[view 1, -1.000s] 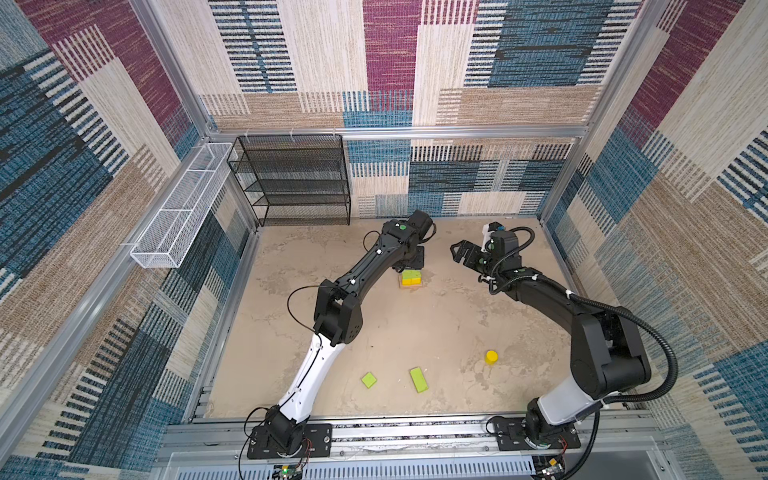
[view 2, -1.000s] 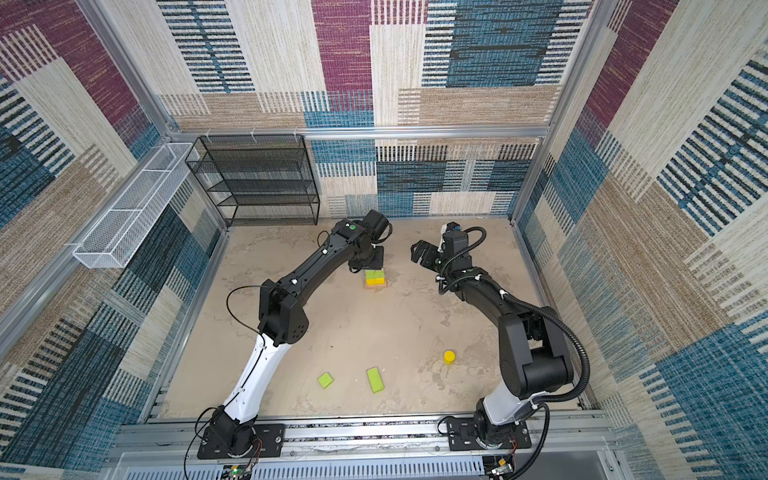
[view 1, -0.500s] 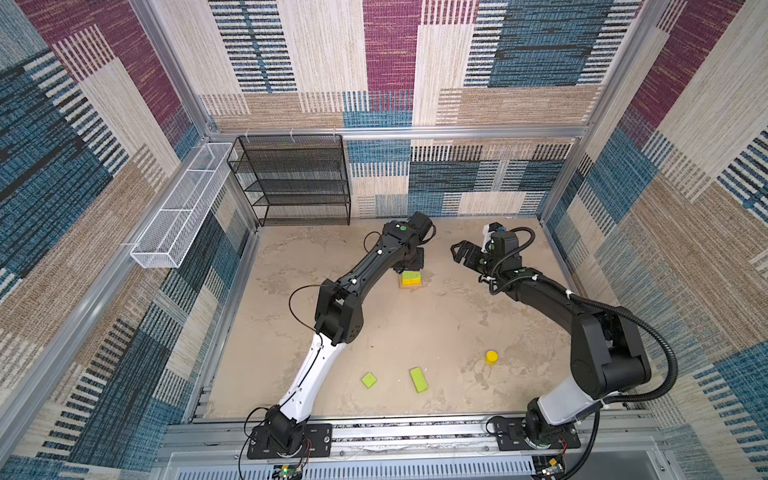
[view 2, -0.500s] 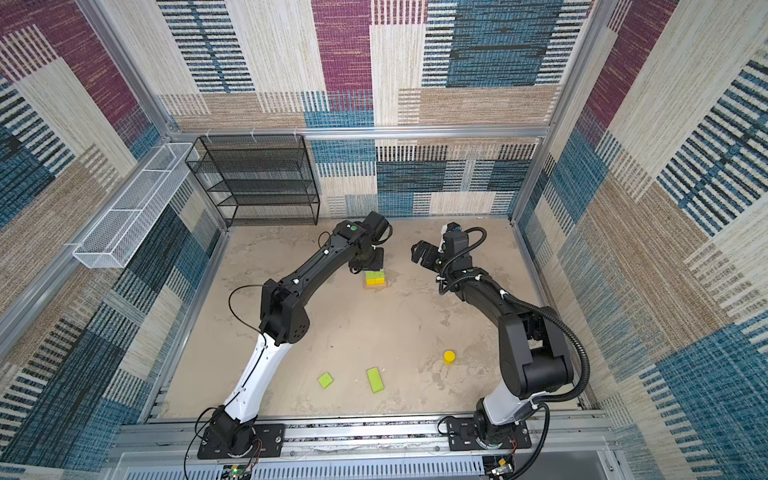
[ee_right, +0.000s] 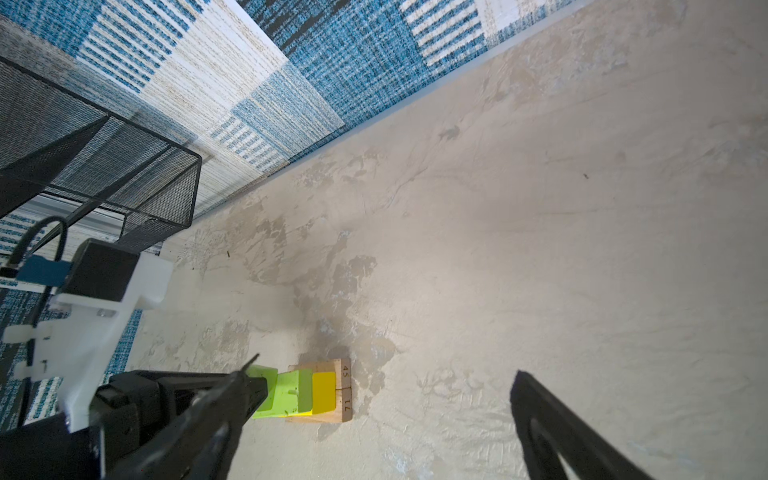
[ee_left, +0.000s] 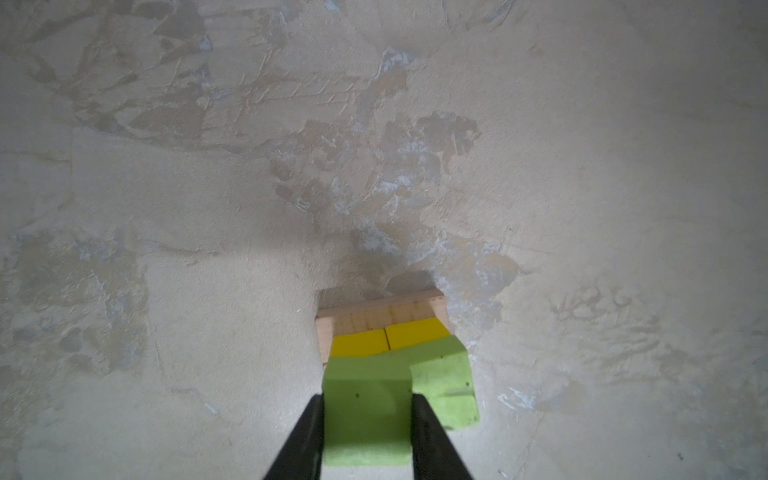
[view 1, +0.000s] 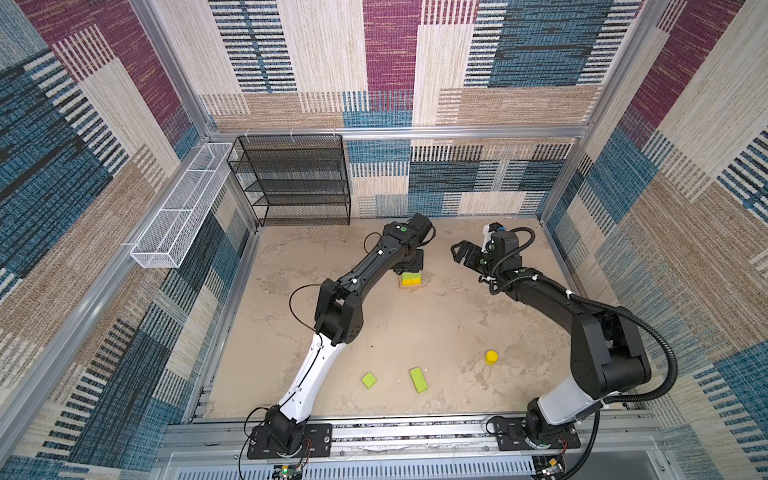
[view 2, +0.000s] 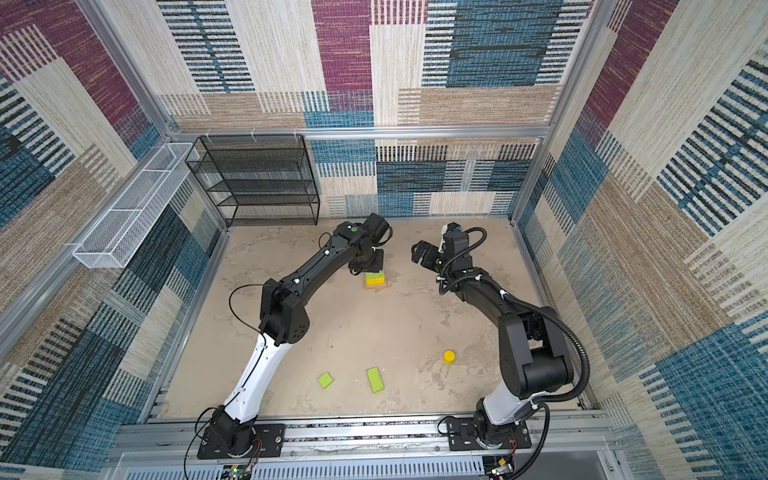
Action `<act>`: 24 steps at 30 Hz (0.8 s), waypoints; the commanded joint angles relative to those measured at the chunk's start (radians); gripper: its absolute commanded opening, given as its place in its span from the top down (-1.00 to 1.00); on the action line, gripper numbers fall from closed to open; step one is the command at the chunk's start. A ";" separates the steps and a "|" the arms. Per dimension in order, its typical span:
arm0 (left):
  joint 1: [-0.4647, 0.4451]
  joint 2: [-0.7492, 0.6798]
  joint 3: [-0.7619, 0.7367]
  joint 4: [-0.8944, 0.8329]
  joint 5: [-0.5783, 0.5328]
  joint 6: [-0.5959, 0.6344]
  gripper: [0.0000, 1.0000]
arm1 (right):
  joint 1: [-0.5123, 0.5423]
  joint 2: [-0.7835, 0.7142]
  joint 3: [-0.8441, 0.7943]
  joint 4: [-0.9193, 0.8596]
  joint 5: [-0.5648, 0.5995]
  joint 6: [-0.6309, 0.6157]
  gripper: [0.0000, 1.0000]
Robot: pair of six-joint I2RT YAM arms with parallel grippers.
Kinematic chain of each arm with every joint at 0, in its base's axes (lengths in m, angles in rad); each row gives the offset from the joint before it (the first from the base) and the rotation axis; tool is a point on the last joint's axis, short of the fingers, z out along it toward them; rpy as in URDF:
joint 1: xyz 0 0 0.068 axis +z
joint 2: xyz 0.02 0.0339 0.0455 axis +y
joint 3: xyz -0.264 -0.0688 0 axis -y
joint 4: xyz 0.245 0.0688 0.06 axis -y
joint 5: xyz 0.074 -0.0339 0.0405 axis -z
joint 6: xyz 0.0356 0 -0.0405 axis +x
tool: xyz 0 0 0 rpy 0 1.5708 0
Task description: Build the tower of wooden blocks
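Seen from above, two black-and-white robot arms reach from the near edge across a beige table [view 1: 415,324] inside a cell with patterned fabric walls. The tower [view 1: 411,281] stands toward the back of the table, near the middle, right under the wrist of the left arm, which partly covers it in both top views. The left wrist view shows the layers: tan bars [ee_left: 382,309] at the bottom, two yellow cubes [ee_left: 361,345] side by side on them, and a green slab [ee_left: 442,374] lying on the cubes. In the right wrist view the ends of the bars show as two, side by side, with small printed numbers. The left gripper [ee_left: 368,398] is clamped on a green block [ee_left: 365,419], with a black finger [ee_left: 305,432] pressed against each side. It holds the block at the top of the tower, partly over the slab; whether the block rests on the slab cannot be told. The right gripper [view 1: 460,252] hangs to the right of the tower, well apart from it, pointing toward it, with its jaws spread wide and empty. Three pieces lie loose near the front edge, apart from one another: a green square [view 1: 369,380], a longer green bar [view 1: 419,379] to its right, and a yellow cylinder [view 1: 491,357] farther right, standing on end. A black mesh shelf [view 1: 295,183] stands in the back left corner, and a white wire basket [view 1: 178,212] hangs on the left wall
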 commanded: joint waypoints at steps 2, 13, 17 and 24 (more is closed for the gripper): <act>0.000 -0.014 -0.008 -0.015 -0.016 -0.025 0.27 | 0.000 0.002 -0.002 0.035 -0.012 0.010 -0.99; 0.000 -0.030 -0.019 -0.014 -0.007 -0.047 0.29 | 0.000 0.007 0.001 0.036 -0.016 0.014 -0.99; -0.001 -0.039 -0.031 -0.015 -0.008 -0.058 0.29 | -0.001 0.008 0.003 0.037 -0.018 0.013 -0.99; -0.001 -0.041 -0.038 -0.016 -0.004 -0.089 0.30 | 0.000 0.007 0.003 0.037 -0.018 0.013 -0.99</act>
